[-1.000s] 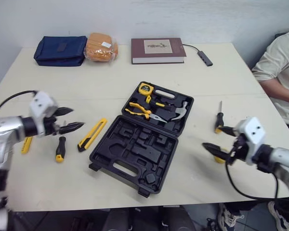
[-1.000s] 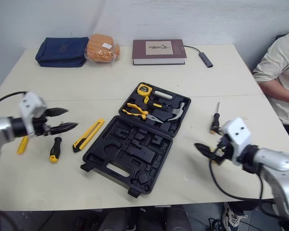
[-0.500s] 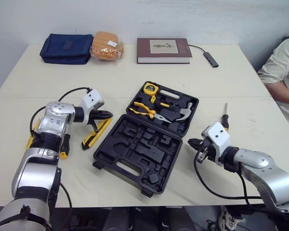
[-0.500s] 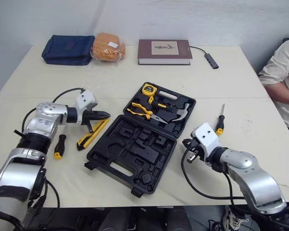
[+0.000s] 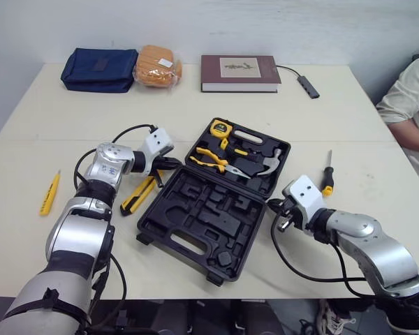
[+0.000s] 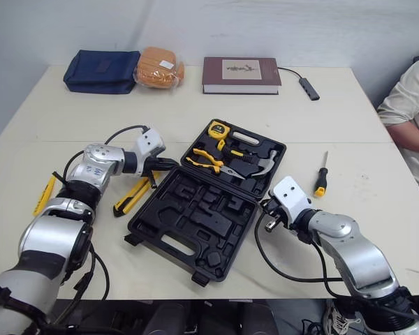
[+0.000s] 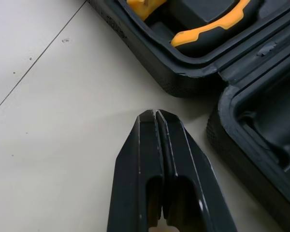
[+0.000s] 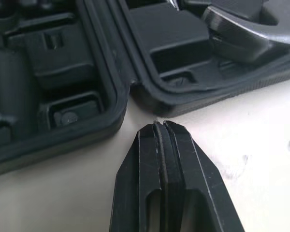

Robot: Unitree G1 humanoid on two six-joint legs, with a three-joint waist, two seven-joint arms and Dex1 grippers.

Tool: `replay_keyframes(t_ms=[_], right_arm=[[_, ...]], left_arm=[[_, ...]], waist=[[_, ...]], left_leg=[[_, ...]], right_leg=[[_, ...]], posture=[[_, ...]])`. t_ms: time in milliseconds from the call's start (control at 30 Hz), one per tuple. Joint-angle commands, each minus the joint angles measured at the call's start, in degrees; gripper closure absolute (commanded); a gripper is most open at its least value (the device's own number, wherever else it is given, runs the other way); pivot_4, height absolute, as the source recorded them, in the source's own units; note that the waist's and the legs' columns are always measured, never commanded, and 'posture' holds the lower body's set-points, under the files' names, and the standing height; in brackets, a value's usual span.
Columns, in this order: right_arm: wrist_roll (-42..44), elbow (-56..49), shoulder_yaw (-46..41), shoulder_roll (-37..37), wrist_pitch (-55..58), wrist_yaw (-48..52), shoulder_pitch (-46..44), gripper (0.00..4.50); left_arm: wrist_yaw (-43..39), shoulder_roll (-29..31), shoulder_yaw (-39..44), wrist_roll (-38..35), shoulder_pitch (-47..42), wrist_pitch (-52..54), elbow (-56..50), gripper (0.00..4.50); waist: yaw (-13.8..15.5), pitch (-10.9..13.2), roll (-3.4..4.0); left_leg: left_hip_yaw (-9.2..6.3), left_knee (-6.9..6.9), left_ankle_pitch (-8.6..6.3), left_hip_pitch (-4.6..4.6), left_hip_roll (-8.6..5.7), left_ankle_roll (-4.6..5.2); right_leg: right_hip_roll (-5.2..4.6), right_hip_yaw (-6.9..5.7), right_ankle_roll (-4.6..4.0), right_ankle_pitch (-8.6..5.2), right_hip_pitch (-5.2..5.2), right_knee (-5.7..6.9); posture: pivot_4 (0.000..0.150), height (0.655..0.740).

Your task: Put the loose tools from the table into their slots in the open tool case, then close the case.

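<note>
The open black tool case (image 5: 195, 241) lies mid-table, holding a tape measure (image 5: 217, 128), pliers (image 5: 208, 155) and a hammer (image 5: 265, 164). My left gripper (image 5: 176, 163) is shut and empty, its tip on the table just off the case's left hinge end (image 7: 217, 79). My right gripper (image 5: 272, 204) is shut and empty, its tip at the right hinge end (image 8: 130, 92). A yellow utility knife (image 5: 138, 195) lies left of the case beneath my left arm. A black-and-yellow screwdriver (image 5: 327, 178) lies right of the case. A slim yellow tool (image 5: 49, 193) lies far left.
Along the table's far edge sit a blue pouch (image 5: 101, 60), an orange packet (image 5: 157, 65), a brown book (image 5: 239, 72) and a small grey adapter with its cable (image 5: 307, 85). A person (image 5: 412, 98) sits at the right side of the table.
Both grippers have gone from open to shut and swung inward to the case's hinge ends, the left one crossing over the utility knife. The camera view has shifted slightly.
</note>
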Motion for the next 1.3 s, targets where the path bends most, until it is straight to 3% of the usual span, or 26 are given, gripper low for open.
replay_keyframes(t_ms=[33,400,667,1100,1300], right_arm=[[-0.74,-0.09,0.52,0.37,-1.40,0.83,-1.59,4.44],[-1.02,-0.28,3.00,0.46,-1.77,4.95,-4.80,4.44],[-5.19,0.94,7.54,-4.94,-8.29,13.71,-7.32,4.44],[-8.32,4.17,11.20,-7.50,-19.80,27.23,-10.19,4.44],[-10.07,5.26,11.63,-7.91,-23.13,30.75,-10.11,4.44]], left_arm=[[0.32,-1.20,0.56,0.47,-1.88,-0.73,0.99,4.50],[-7.94,-3.21,-0.32,0.05,0.45,-0.85,-3.66,4.50],[-16.27,1.10,-1.64,-1.29,10.95,2.61,-19.89,4.50],[-17.78,7.67,-2.37,-6.16,31.19,16.54,-54.25,4.50],[-16.36,10.80,-1.28,-7.62,39.43,19.42,-62.72,4.50]], waist=[[0.12,0.00,-0.01],[-0.02,-0.01,-0.02],[-0.83,-0.01,-0.01],[-1.59,-0.01,-0.01],[-1.67,-0.10,0.04]], left_leg=[[0.00,0.01,0.00,-0.01,0.00,0.00],[-0.01,0.08,0.00,-0.03,-0.02,0.04],[-0.01,0.05,0.00,-0.02,0.02,0.04],[-0.04,0.03,-0.01,0.06,0.08,0.03],[-0.04,-0.06,-0.04,0.22,0.08,-0.02]], right_leg=[[0.00,-0.02,0.00,0.00,0.00,0.00],[0.00,-0.05,0.05,0.03,0.01,0.00],[0.01,-0.01,0.05,0.03,0.01,-0.04],[-0.04,0.43,0.05,0.03,0.07,-0.05],[-0.05,0.56,0.04,0.02,0.15,-0.08]], posture=[[0.150,0.7400],[0.150,0.7400],[0.150,0.7400],[0.150,0.7400],[0.150,0.7400]])
